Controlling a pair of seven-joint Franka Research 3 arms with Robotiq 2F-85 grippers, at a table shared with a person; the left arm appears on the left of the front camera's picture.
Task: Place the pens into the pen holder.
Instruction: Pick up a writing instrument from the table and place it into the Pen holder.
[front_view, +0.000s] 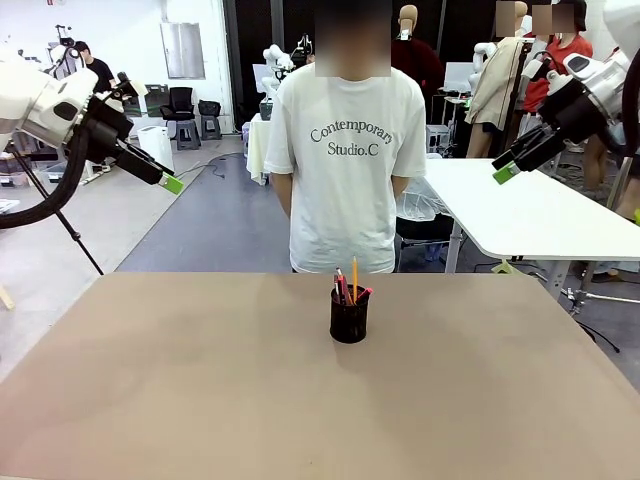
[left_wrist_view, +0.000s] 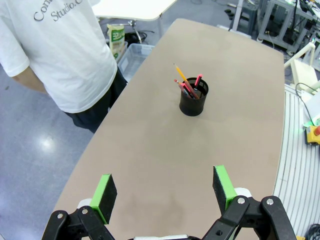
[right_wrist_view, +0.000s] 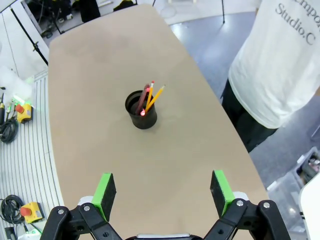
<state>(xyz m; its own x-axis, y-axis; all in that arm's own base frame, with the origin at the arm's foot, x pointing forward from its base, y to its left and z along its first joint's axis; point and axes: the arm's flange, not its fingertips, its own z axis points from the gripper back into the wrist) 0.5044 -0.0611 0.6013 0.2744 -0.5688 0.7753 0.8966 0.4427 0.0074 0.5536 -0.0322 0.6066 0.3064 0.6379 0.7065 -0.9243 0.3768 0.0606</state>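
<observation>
1. The tabletop is a broad tan surface running from the robot's side to the far edge, where the person stands. Its far edge curves in both wrist views.

2. The person stands upright at the middle of the far side, in a white T-shirt with dark lettering, arms down at the sides and hands out of sight behind the body.

3. The left gripper is raised high above the tabletop's left side, well away from everything on it. In the left wrist view the left gripper has its green-padded fingers spread wide with only bare tabletop between them.

4. The right gripper hangs high on the right, likewise well apart from the tabletop. In the right wrist view the right gripper is spread wide too and holds nothing.

5. The pen holder, a black mesh cup, stands upright near the middle of the tabletop, toward the far edge and just in front of the person.

6. The pens stand inside the pen holder, leaning against its rim: a yellow-orange pencil, a pen with a pink-red end and a reddish one beside them, their upper ends rising above the rim.
</observation>
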